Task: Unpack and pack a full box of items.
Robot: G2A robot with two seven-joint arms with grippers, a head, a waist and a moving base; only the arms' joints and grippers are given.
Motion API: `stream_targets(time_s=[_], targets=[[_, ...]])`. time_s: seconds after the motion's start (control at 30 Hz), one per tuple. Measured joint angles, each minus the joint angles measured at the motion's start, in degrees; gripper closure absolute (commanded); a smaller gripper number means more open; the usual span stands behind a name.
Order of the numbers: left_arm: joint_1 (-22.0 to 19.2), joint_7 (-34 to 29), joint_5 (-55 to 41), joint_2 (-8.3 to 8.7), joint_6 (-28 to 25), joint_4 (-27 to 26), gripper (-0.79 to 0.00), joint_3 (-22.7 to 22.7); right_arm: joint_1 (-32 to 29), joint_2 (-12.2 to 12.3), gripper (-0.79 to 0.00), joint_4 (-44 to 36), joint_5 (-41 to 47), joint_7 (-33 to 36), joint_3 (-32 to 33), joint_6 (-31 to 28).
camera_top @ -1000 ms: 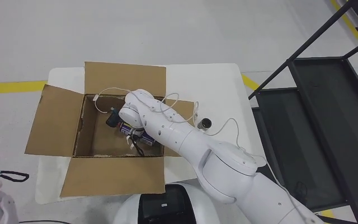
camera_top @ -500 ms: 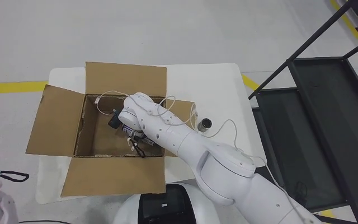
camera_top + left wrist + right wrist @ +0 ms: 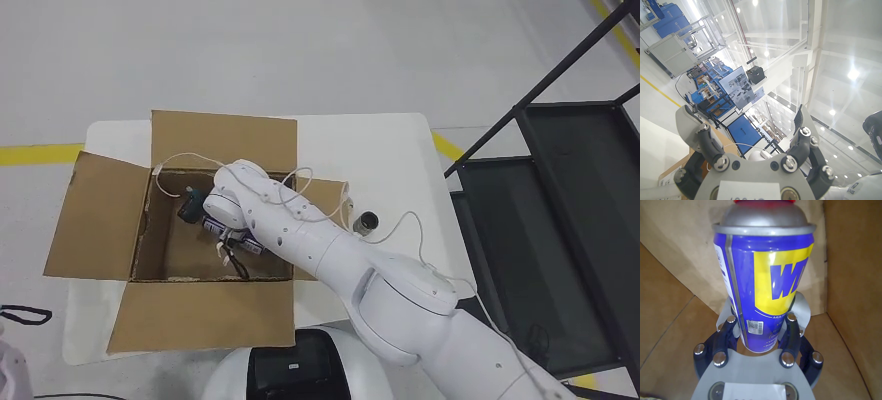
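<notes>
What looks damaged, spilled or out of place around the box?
Nothing stands out. The spray can is held straight by the right gripper inside the box, without visible dents or leaks. A small dark cylinder sits outside on the table.

Bold blue letters on a yellow panel run across the can (image 3: pixel 762 275); a barcode sticker (image 3: pixel 754 326) and small white print, too fine to read, sit lower on it; white logos mark a blue board (image 3: pixel 743 130) and blue cabinets (image 3: pixel 668 15); a printed label sits on the box (image 3: pixel 677 170).
</notes>
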Motion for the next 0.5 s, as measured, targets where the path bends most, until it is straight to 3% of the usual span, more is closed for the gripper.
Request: stream_targets(time_s=[0.23, 0.5], targets=[[0.00, 0.00, 0.00, 0.00, 0.00, 0.00, -0.785, 0.00, -1.75, 1.82, 0.000, -7.71, -2.22, 0.10, 2.05, 2.61], [0.00, 0.00, 0.00, 0.00, 0.00, 0.00, -0.785, 0.00, -6.05, 4.67, 0.000, -17.41, -6.05, 6.93, 4.46, 4.02]])
